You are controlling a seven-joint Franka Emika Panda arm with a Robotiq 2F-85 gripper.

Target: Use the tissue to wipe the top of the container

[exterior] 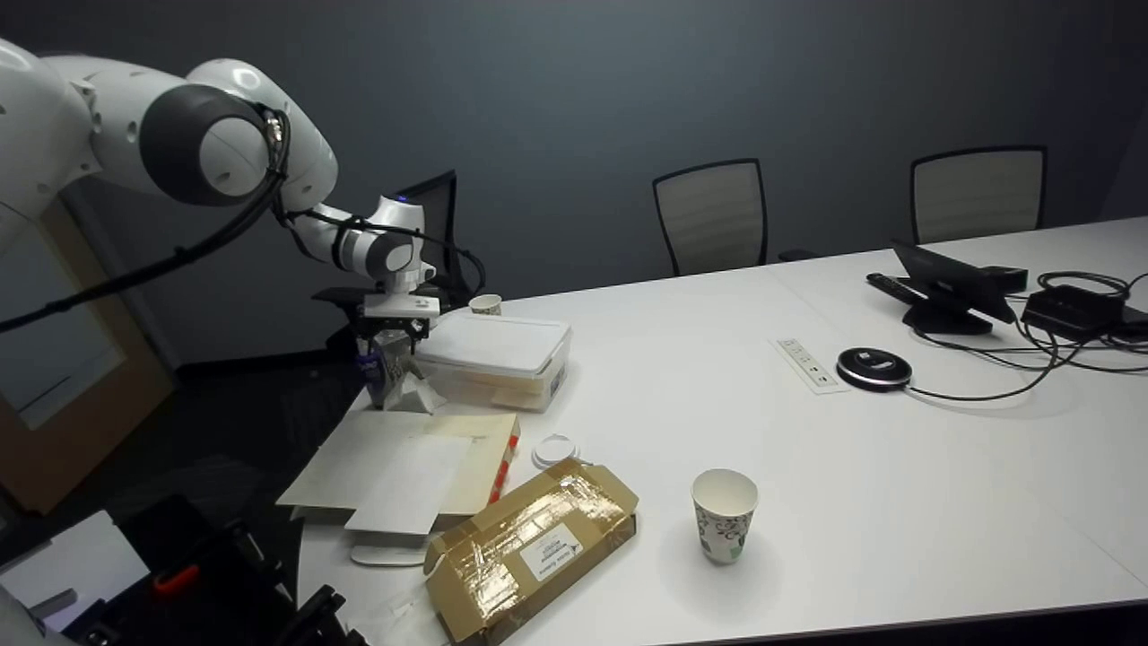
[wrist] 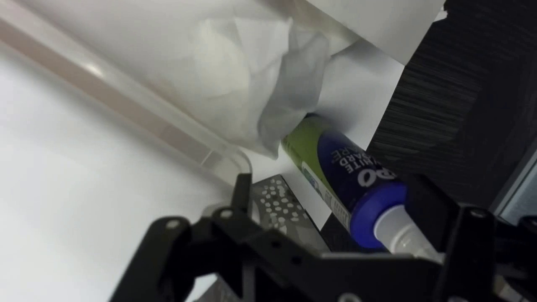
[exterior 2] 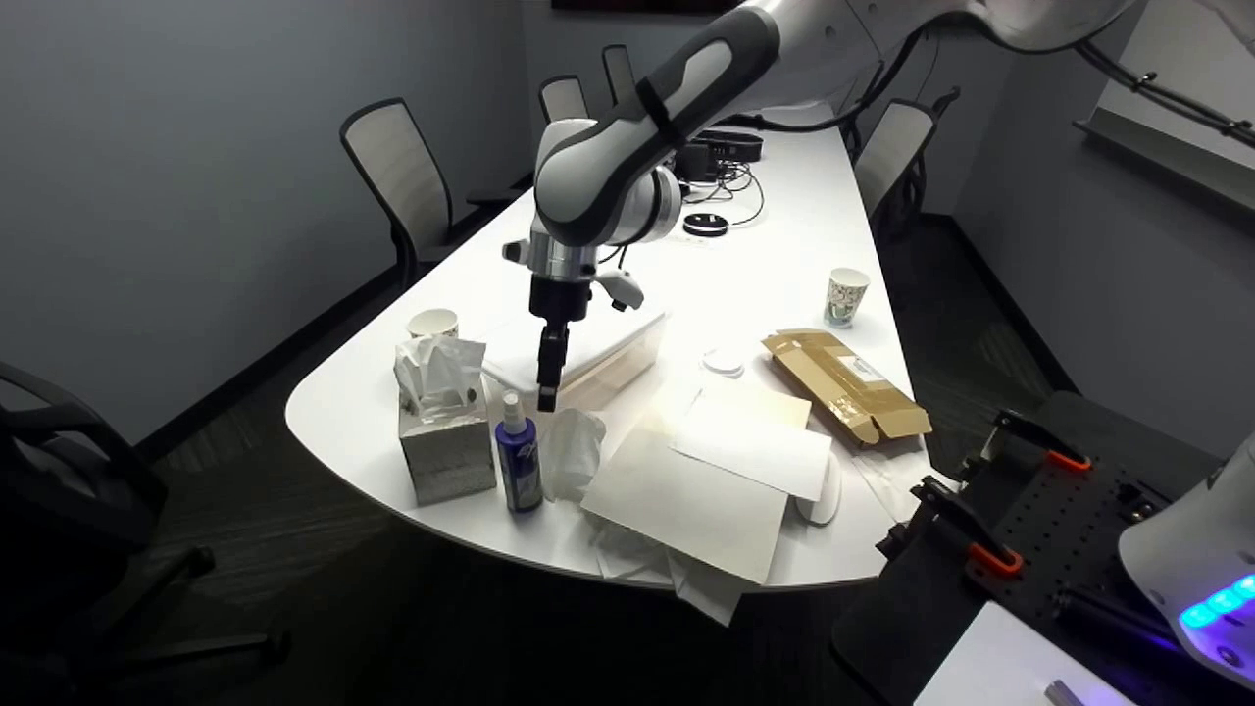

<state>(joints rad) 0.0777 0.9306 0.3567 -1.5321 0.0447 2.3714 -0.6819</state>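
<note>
The tissue (exterior 2: 574, 456) stands on the table (exterior: 682, 395), unheld, just beside the bottle (exterior 2: 520, 466) and near the container (exterior: 493, 357), between the bottle and the loose card (exterior 2: 686, 490). Whether it touches any of these cannot be told.

The gripper (wrist: 333, 191) hangs close above, jaws spread well apart, nothing seen pinched between them. It belongs to the sole arm present, so the task falls to it.

Governing relation: in the wrist view the tissue lies ahead of the fingers (wrist: 242, 193), off the middle of the gap and toward the container. In an exterior view it sits below and slightly aside from the gripper's lowest part. The bottle, by contrast, shows within the gap in the wrist view, its top close to a finger; contact is not established.

The tissue is crumpled, its long axis loosely defined but roughly upright. In the wrist view its sharpest corner points toward the gripper, beside the bottle's lower end.

Assessment: the tissue appears just released, wiping done. A move up and away from the bottle seems advisable next; closing here could catch the bottle.
</note>
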